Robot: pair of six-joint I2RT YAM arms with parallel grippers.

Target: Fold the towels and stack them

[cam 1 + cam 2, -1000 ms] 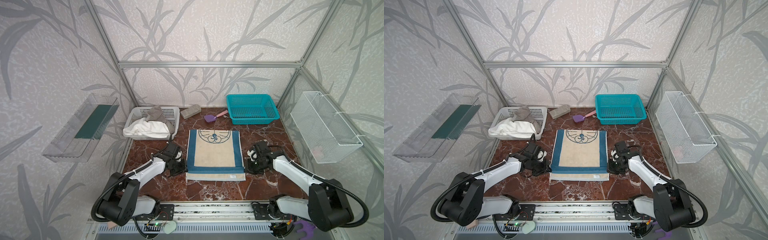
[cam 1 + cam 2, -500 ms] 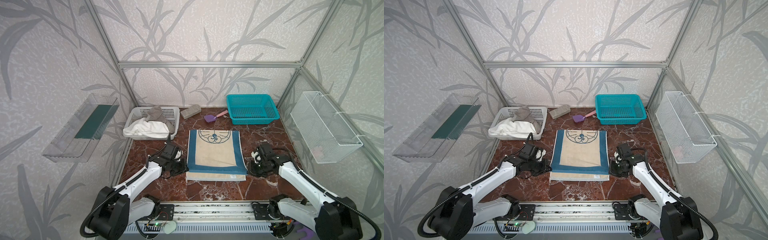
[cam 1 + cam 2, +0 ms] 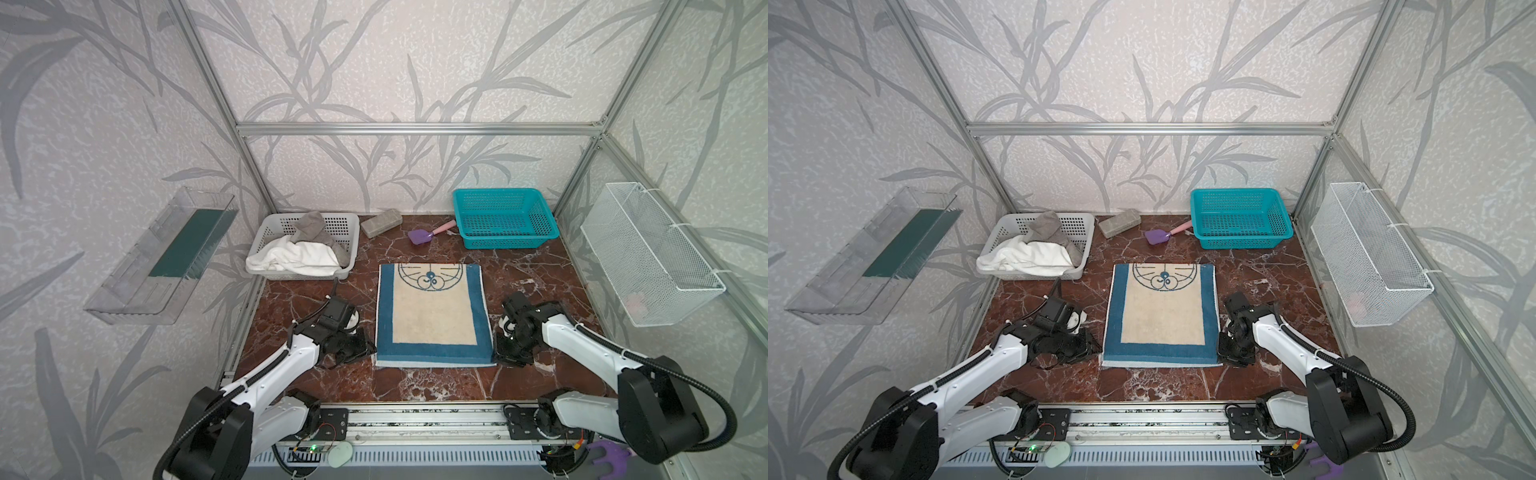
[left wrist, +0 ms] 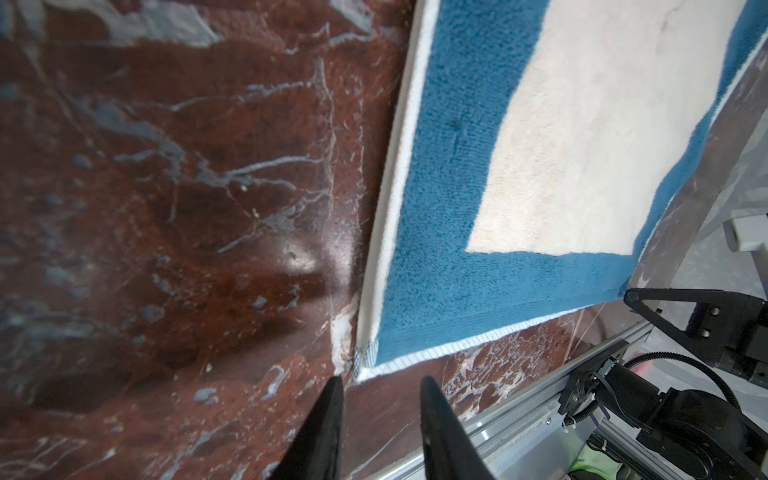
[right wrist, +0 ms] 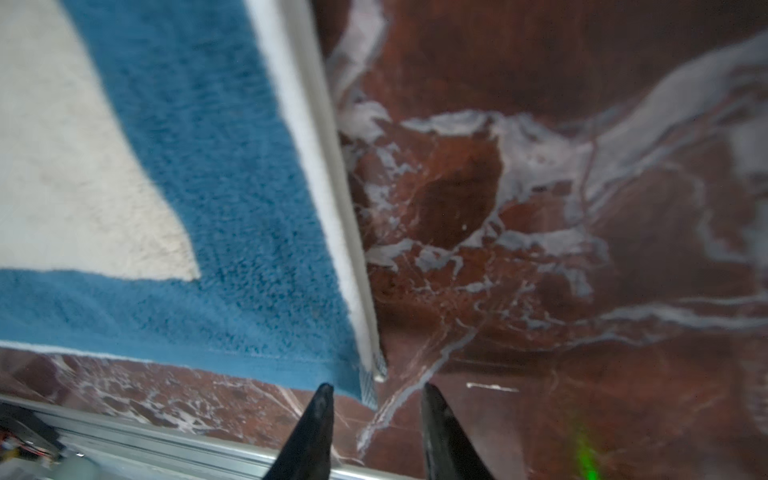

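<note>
The left gripper (image 4: 380,384) is sitting just off the blue-bordered towel's (image 3: 432,316) front-left corner, jaws partly apart, gripping nothing; the right gripper (image 5: 378,387) is mirroring it at the front-right corner.

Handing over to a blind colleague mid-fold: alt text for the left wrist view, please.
The left gripper stands open and empty, its black fingertips just short of a corner of the blue-bordered beige terry towel. It lies flat on the red-brown marble-patterned tabletop, a white layer showing along its edge.
</note>
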